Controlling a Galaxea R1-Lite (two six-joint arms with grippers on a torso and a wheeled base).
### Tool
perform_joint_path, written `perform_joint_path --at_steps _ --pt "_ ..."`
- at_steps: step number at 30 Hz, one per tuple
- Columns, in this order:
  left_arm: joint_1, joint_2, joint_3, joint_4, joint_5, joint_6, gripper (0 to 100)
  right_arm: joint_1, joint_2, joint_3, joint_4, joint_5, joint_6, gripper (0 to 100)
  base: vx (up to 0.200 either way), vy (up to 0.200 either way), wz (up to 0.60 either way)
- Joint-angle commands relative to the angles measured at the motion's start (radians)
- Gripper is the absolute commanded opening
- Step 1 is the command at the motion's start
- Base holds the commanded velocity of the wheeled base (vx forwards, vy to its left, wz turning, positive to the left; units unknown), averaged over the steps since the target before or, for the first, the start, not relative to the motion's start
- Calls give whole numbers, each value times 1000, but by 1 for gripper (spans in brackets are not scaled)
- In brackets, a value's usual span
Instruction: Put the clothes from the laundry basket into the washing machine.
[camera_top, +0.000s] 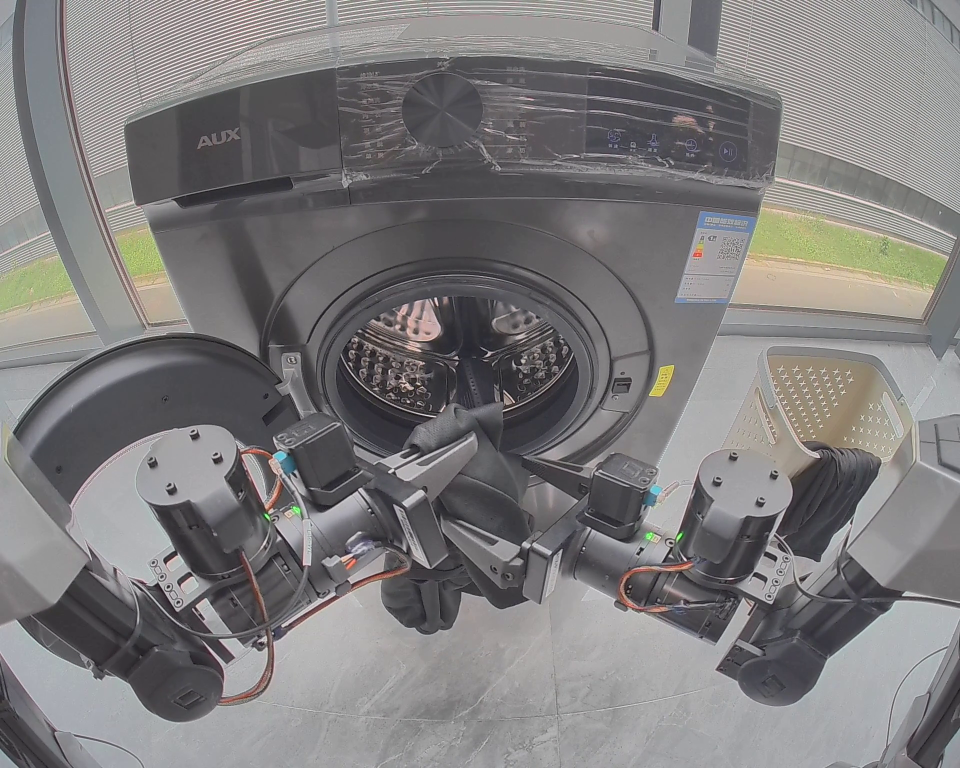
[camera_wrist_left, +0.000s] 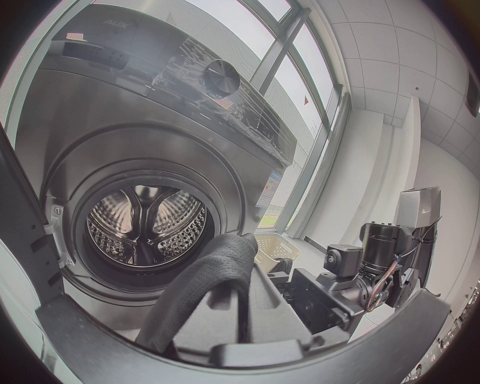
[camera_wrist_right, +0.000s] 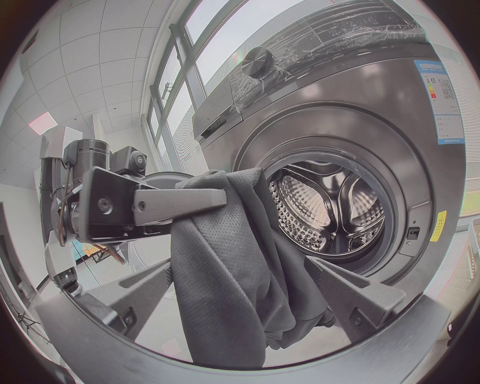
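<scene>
Dark grey perforated garment (camera_top: 495, 515) is hanging before the open mouth of the washing machine (camera_top: 450, 230) — the left hand (camera_top: 462, 448) is clamping shut on its top fold, while the right hand (camera_top: 485, 493) is sitting spread wide, the cloth dangling through its gap ungripped. The door (camera_top: 130, 400) is standing open to the left; another dark garment (camera_top: 825, 495) is drooping over the rim of the laundry basket (camera_top: 835, 400) on the right

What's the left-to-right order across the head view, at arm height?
Open washer door → left gripper → dark garment it holds → laundry basket, with a second dark garment over its rim. Right gripper left out of the order: it sits open around the held garment.
</scene>
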Motion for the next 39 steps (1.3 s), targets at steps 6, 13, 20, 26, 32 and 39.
perform_joint_path --at_steps 6,13,20,26,32,39 --pt "-21 -4 6 -31 -1 -6 0 9 52 -39 -8 -17 1 0 0 0 0" --pt "-24 1 12 -33 -1 -6 0 15 55 -58 -8 -22 3 0 0 0 0" --pt "-23 7 42 -33 -38 -2 100 26 46 -47 -8 -25 4 0 0 0 0" --pt "26 15 22 -31 -26 -8 100 6 30 -35 3 -97 9 0 0 0 0" --pt "66 10 22 -34 -28 -6 100 -63 1 -16 34 -127 11 0 0 0 0" --pt "74 16 20 -42 -26 -6 100 -82 -42 51 41 -132 11 0 0 0 0"
